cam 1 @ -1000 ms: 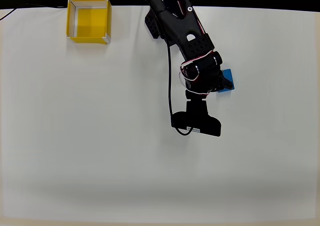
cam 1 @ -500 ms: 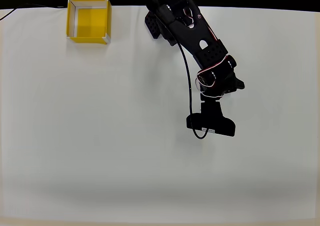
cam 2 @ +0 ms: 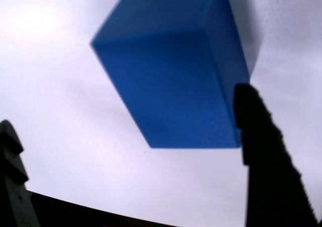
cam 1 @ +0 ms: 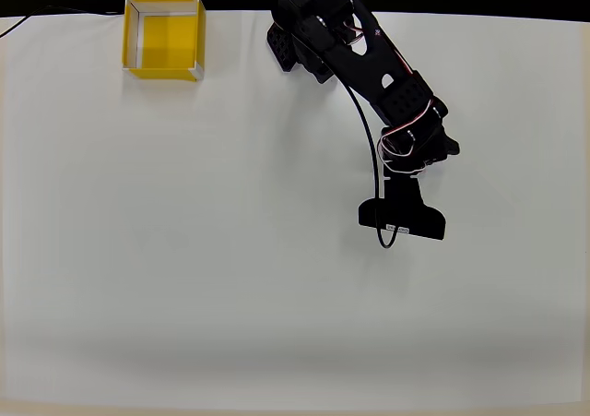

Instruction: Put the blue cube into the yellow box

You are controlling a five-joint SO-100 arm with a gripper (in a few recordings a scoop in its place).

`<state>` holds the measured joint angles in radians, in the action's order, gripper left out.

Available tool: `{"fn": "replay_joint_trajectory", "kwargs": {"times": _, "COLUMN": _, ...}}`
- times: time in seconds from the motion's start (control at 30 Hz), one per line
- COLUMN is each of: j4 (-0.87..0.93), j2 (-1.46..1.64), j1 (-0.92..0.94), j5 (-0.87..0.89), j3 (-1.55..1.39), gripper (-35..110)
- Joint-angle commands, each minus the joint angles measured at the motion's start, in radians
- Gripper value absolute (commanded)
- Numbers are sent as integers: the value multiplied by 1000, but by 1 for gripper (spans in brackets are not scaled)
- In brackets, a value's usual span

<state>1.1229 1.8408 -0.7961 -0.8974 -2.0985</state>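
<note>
From its base at the far edge of the tabletop (cam 1: 184,278), the black arm (cam 1: 369,61) reaches out and bends down toward the right half in the overhead view, its wrist camera block nearest the viewer. In the wrist view the gripper (cam 2: 131,151) stands open, one finger (cam 2: 266,156) above the tabletop and overlapping the edge of the blue cube (cam 2: 171,71) and the other finger (cam 2: 12,181) well apart at the left. The cube sits on the tabletop between them, turned corner-on. The yellow box (cam 1: 163,36) rests at the far left corner, well apart. No writing is legible.
</note>
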Motion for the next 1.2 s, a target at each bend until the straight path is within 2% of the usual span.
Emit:
{"fn": "replay_joint_trajectory", "kwargs": {"times": 0.0, "j4": -31, "j2": 25, "j1": -21, "j5": 9, "j3": -18, "gripper": 47}}
{"fn": "replay_joint_trajectory", "kwargs": {"times": 0.83, "j4": -149, "j2": -138, "j1": -75, "j5": 35, "j3": -32, "gripper": 43}}
{"fn": "replay_joint_trajectory", "kwargs": {"times": 1.17, "j4": -173, "j2": -169, "j1": -75, "j5": 3, "j3": -31, "gripper": 29}}
